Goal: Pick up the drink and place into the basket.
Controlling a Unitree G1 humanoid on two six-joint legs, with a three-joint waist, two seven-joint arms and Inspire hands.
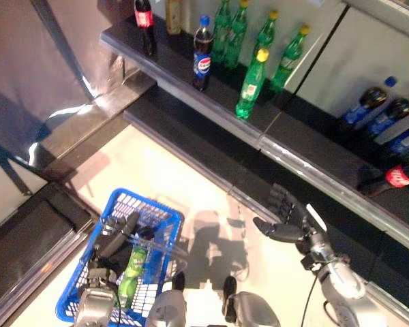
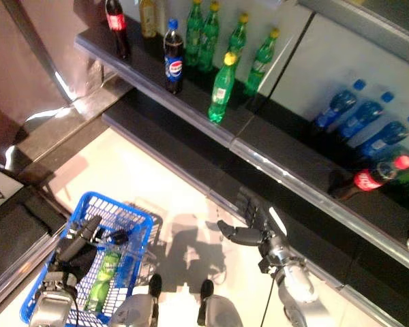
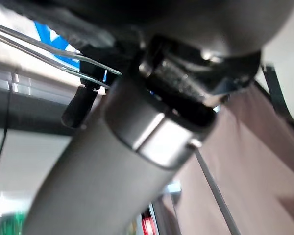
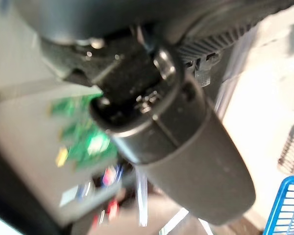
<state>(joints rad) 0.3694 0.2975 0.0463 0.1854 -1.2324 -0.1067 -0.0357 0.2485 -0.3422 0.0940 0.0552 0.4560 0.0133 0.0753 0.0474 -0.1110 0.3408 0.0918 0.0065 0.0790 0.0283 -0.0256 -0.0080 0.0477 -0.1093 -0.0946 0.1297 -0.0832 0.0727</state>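
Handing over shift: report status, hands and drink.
Right hand open, empty, below the shelf. Left hand shut on blue basket handle. Green bottle already in basket. Nothing blocking the shelf bottles.

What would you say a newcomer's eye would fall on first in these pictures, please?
Probably the blue basket low on the robot's left, held by the left hand, with a green bottle lying inside. Next, the dark shelf running across the top, with a row of upright green bottles and a cola bottle. The right hand hangs open and empty below the shelf edge.
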